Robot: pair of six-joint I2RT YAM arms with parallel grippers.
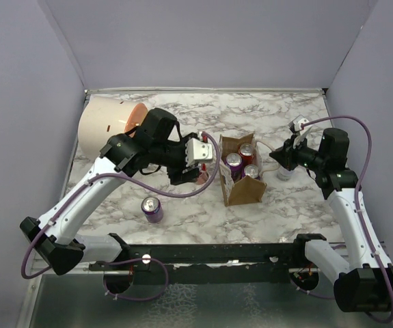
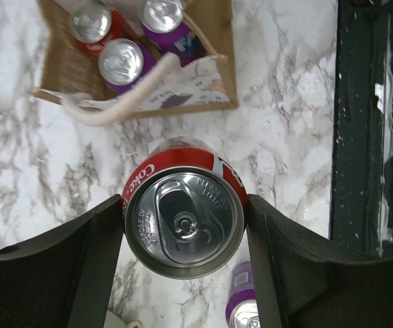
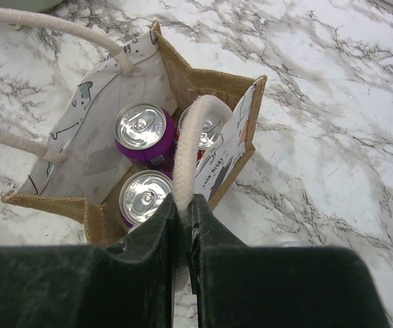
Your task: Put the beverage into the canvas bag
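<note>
Left fingers (image 2: 52, 266) tight on red Coke can (image 2: 184, 225); right fingers (image 3: 141, 273) tight on white handle (image 3: 188, 150).

Table (image 1: 278, 212) is white marble w/ grey wavy lines. Bag (image 1: 242, 193) is brown outside, white inside w/ little dark drawings. Handle (image 3: 189, 150) is white. Red can (image 2: 182, 171) has white letters & a shiny silver top. Purple can (image 1: 152, 209) has a silver top too. Tube (image 1: 104, 126) is cream w/ an orange face. Arms (image 1: 80, 201) are white & black, cables (image 1: 370, 143) purple.
</note>
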